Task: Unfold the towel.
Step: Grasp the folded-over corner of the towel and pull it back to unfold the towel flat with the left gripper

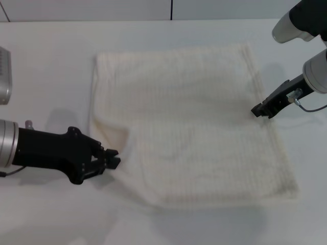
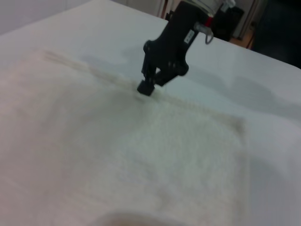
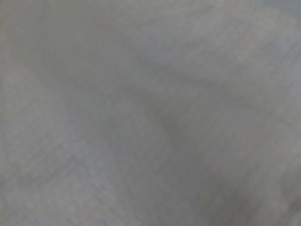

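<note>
The cream-white towel [image 1: 189, 127] lies spread almost flat on the white table [image 1: 51, 76]. Its front left corner is drawn in along a slanted edge. My left gripper [image 1: 113, 159] is raised at that slanted edge, fingers closed on the hem. My right gripper [image 1: 258, 111] is at the towel's right hem, about halfway along it, and is shut on the edge. The left wrist view shows the towel [image 2: 117, 155] and the right gripper [image 2: 146, 87] pinching its far edge. The right wrist view is filled by the cloth [image 3: 150, 113] at close range.
A grey part of my left arm shows at the table's left edge. The right arm's white and black links [image 1: 306, 30] hang over the far right corner. Bare table surrounds the towel on all sides.
</note>
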`<state>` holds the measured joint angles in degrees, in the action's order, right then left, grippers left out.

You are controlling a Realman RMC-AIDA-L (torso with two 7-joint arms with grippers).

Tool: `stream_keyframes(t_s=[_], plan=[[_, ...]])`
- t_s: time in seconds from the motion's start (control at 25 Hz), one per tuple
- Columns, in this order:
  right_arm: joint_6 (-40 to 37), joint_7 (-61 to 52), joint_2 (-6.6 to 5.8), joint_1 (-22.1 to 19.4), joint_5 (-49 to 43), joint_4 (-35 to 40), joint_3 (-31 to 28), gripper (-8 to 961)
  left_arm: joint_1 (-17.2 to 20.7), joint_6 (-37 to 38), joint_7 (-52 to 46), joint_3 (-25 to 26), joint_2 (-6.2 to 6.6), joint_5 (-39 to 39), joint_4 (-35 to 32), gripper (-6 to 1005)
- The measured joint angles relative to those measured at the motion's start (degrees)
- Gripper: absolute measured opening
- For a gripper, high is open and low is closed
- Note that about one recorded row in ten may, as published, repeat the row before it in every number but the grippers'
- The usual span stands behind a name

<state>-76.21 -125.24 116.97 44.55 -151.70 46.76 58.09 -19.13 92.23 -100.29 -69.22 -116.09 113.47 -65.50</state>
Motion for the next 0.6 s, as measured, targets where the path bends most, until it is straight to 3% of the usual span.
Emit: stream_keyframes(t_s=[0.2,0.44,0.6], plan=[[-0.2,0.0,0.0,0.1,0.0,0.0,0.0,0,-0.4,1.0,0.0,0.1,0.06,2.4,1.4,89],[-0.3,-0.1,0.0,0.2,0.0,0.0,0.0,0,-1.7,4.1,-0.4,0.6,0.06,5.6,3.5,226],[-0.3,-0.2,0.02,0.5,0.0,0.1,0.0,0,-2.0,5.3,0.0,3.8,0.25,5.9,4.7,299]])
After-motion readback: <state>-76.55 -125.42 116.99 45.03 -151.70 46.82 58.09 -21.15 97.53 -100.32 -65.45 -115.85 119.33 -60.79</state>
